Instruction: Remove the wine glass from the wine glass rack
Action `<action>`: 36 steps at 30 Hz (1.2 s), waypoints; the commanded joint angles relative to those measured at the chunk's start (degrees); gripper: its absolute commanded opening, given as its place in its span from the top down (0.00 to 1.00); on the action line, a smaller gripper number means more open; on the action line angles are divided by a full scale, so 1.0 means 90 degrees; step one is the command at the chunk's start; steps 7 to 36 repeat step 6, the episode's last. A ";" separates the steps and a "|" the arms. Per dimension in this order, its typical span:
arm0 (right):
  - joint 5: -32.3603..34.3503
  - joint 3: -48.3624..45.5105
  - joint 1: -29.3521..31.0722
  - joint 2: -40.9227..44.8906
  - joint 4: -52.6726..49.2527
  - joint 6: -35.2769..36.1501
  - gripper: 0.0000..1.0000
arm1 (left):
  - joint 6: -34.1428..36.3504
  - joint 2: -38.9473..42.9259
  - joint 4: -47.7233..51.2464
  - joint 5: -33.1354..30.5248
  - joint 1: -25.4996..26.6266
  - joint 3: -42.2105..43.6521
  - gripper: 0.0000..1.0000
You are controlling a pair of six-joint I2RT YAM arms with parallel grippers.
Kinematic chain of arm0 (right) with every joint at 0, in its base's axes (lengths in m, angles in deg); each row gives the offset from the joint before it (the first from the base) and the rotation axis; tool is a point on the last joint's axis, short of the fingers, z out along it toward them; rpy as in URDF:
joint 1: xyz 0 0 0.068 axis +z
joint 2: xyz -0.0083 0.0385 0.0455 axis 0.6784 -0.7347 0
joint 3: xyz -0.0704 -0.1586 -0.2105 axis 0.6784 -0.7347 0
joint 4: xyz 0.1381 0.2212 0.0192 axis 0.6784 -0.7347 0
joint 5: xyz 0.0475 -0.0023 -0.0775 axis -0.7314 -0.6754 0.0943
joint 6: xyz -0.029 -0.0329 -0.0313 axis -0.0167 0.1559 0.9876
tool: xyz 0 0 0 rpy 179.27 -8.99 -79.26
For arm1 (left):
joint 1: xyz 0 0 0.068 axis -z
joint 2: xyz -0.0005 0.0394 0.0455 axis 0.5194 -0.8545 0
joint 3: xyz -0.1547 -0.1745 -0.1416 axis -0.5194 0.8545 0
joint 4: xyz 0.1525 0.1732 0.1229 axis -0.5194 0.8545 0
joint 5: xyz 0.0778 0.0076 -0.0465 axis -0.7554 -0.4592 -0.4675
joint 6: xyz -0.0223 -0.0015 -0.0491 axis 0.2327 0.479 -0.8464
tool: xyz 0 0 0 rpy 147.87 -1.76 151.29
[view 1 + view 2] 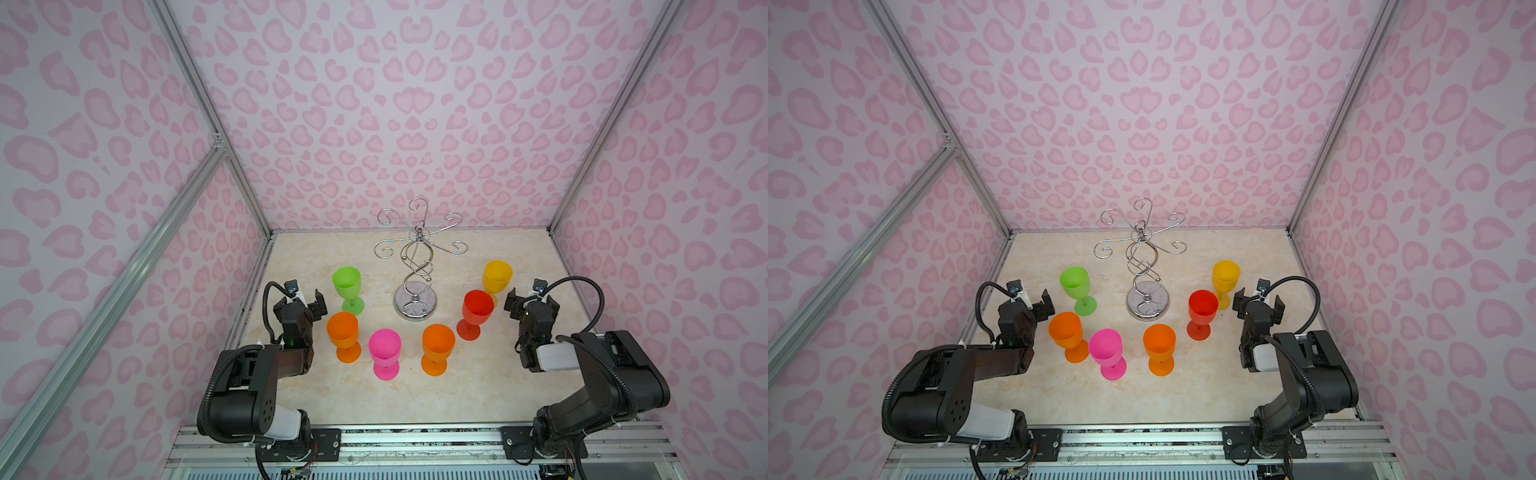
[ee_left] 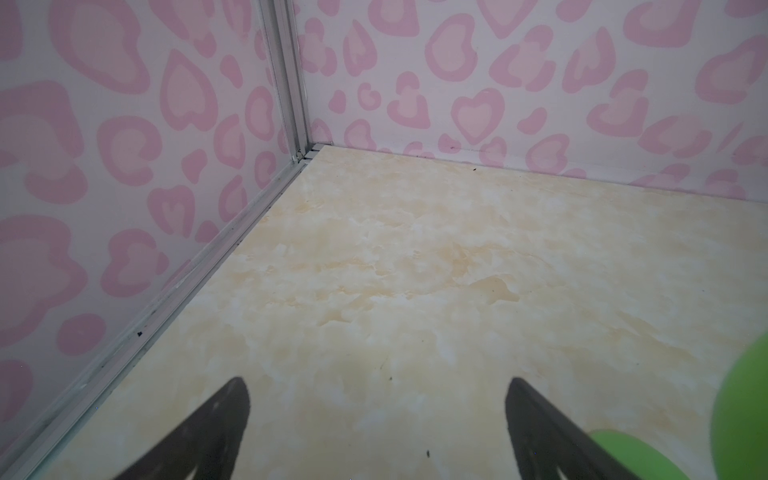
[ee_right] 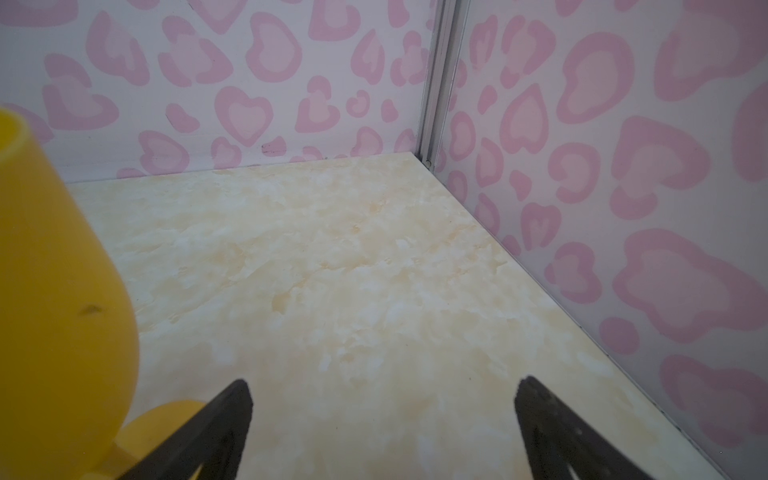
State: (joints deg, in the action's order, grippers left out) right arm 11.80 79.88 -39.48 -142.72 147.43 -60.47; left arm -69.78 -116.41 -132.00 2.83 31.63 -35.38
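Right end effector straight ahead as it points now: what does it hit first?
Way looks free: the right end effector faces bare table, the yellow wine glass off to one side. First contact is probably the table or the corner post; depth is unclear.

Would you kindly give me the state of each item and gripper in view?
wine glass rack: upright, hooks bare
green glass: upright on table
left orange glass: upright on table
pink glass: upright on table
right orange glass: upright on table
red glass: upright on table
yellow glass: upright on table
left gripper: open, empty
right gripper: open, empty
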 commanded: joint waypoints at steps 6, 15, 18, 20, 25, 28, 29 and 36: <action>0.0014 -0.0031 0.0010 -0.0029 0.0192 -0.0015 0.01 | -0.0002 -0.0007 -0.0295 0.0034 -0.0008 0.0018 0.02; 0.0014 -0.0031 0.0010 -0.0029 0.0192 -0.0015 0.01 | -0.0002 -0.0007 -0.0295 0.0034 -0.0008 0.0018 0.02; 0.0014 -0.0031 0.0010 -0.0029 0.0192 -0.0015 0.01 | -0.0002 -0.0007 -0.0295 0.0034 -0.0008 0.0018 0.02; 0.0014 -0.0031 0.0010 -0.0029 0.0192 -0.0015 0.01 | -0.0002 -0.0007 -0.0295 0.0034 -0.0008 0.0018 0.02; 0.0014 -0.0031 0.0010 -0.0029 0.0192 -0.0015 0.01 | -0.0002 -0.0007 -0.0295 0.0034 -0.0008 0.0018 0.02; 0.0014 -0.0031 0.0010 -0.0029 0.0192 -0.0015 0.01 | -0.0002 -0.0007 -0.0295 0.0034 -0.0008 0.0018 0.02; 0.0014 -0.0031 0.0010 -0.0029 0.0192 -0.0015 0.01 | -0.0002 -0.0007 -0.0295 0.0034 -0.0008 0.0018 0.02; 0.0014 -0.0031 0.0010 -0.0029 0.0192 -0.0015 0.01 | -0.0002 -0.0007 -0.0295 0.0034 -0.0008 0.0018 0.02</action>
